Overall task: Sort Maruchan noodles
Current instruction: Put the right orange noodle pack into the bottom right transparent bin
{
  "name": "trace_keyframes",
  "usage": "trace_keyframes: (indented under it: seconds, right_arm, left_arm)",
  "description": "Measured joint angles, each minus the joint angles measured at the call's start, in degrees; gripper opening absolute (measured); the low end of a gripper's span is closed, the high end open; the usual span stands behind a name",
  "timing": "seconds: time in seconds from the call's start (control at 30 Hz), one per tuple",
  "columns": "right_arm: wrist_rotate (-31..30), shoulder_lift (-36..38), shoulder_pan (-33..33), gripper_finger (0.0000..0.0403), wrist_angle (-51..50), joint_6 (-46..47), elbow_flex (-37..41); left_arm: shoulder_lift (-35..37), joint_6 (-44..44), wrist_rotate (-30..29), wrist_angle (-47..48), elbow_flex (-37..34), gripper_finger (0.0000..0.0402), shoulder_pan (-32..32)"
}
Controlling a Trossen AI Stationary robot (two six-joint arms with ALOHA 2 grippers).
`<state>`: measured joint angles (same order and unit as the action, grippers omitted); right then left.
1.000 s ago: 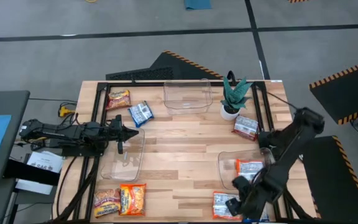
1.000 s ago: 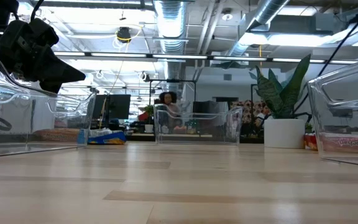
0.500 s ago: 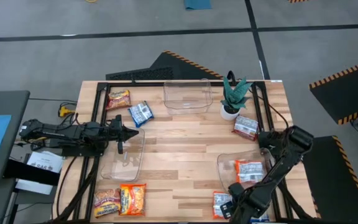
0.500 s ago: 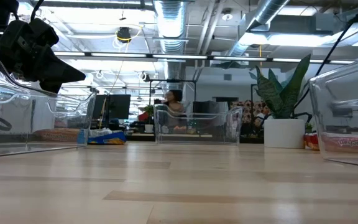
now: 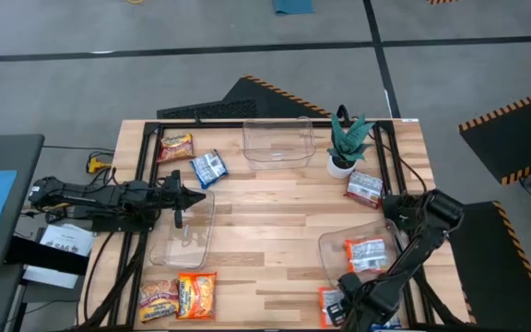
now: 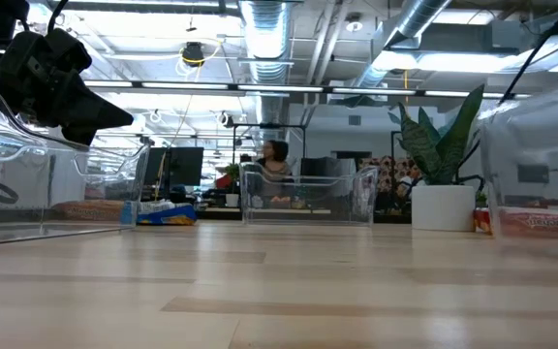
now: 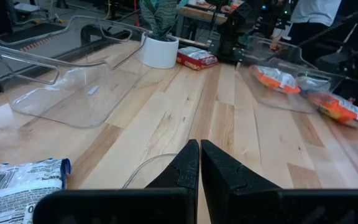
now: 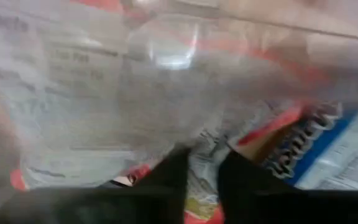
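No legible text on any packet [image 5: 368, 254] (print on wrappers only blurred smears).

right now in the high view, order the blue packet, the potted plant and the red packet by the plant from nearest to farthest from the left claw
From the left claw:
1. Blue packet, just beyond the claw, toward the table's far-left part.
2. Potted plant, across the table near the far edge.
3. Red packet, past the plant, toward the right edge.

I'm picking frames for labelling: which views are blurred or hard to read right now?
Right wrist view: heavily smeared, packet print unreadable behind the dark fingers. Low view: right-hand clear bin looks ghosted, ceiling lights glare. High and left wrist views: sharp, evenly lit.
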<state>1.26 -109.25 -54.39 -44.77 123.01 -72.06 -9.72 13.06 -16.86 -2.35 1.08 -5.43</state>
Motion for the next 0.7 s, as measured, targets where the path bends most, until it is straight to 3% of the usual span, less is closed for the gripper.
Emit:
trace_keyframes:
  seconds: [0.1, 0.3, 0.5, 0.6, 0.7]
  right_arm:
    - [-0.54, 1.46, 0.00, 0.0018, -0.46, -0.02, 0.12]
    - [0.28, 6.93, 0.09, 0.0023, 0.23, -3.74, 0.14]
    - [-0.35, 16.68, 0.59, 0.0018, 6.80, -18.41, 0.14]
    - [-3.70, 22.29, 1.73, 0.0018, 7.50, -21.55, 0.08]
    - [-9.72, 27.64, 2.84, 0.0018, 2.07, -21.36, 0.08]
  left_arm:
    - [0.00, 0.01, 0.00, -0.01, 0.00, 0.0000, 0.00]
    - [0.00, 0.02, 0.00, -0.01, 0.00, 0.0000, 0.01]
    - [0.00, 0.00, 0.00, 0.00, 0.00, 0.0000, 0.00]
    - [0.00, 0.02, 0.00, 0.00, 0.00, 0.0000, 0.00]
    - [0.00, 0.02, 0.00, 0.00, 0.02, 0.0000, 0.00]
